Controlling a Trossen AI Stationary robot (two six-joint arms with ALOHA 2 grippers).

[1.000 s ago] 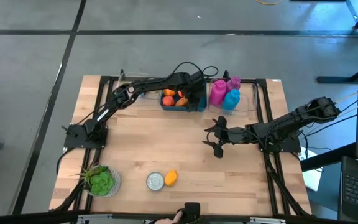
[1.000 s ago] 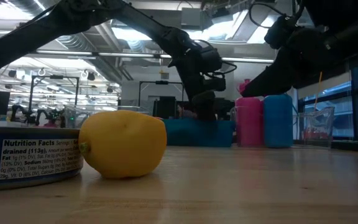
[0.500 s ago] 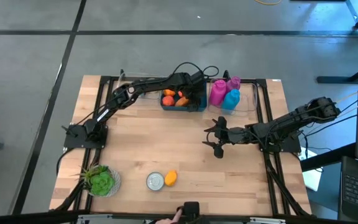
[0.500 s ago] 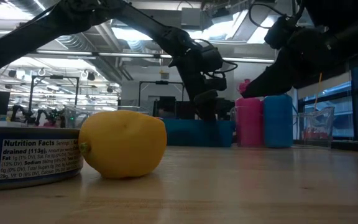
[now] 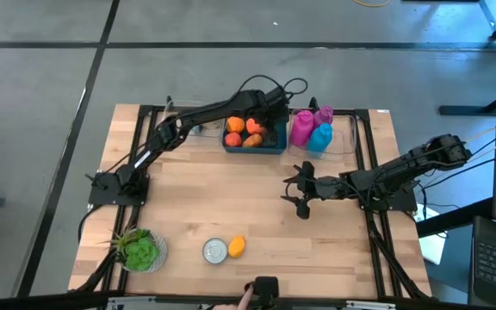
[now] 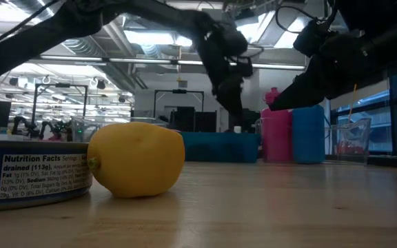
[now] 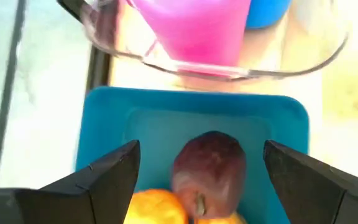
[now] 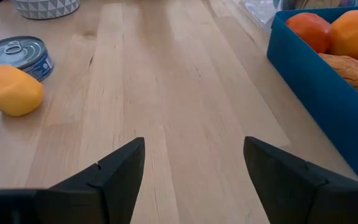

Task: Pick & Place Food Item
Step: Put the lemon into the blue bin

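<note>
A blue bin (image 5: 254, 147) sits near the table's far edge with orange fruits (image 5: 235, 128) in it. The left wrist view shows a dark red apple (image 7: 210, 174) lying on the bin's floor (image 7: 160, 130) beside an orange fruit (image 7: 156, 208). My left gripper (image 5: 271, 110) hangs open above the bin's right part, its fingers (image 7: 114, 171) standing wide on either side of the apple and above it. My right gripper (image 5: 298, 191) waits open over the table's middle right, pointing left. A yellow lemon (image 5: 237, 246) lies by a tin can (image 5: 216, 251) near the near edge.
Pink bottles (image 5: 302, 127) and a blue bottle (image 5: 320, 138) stand in a clear container just right of the bin. A potted green plant (image 5: 140, 250) sits at the near left corner. Bare wood lies between the bin and the lemon (image 8: 10, 90).
My left gripper has risen out of the blue bin, moving up and slightly toward the far edge; more of the bin's contents now show below it. The right arm has kept still.
</note>
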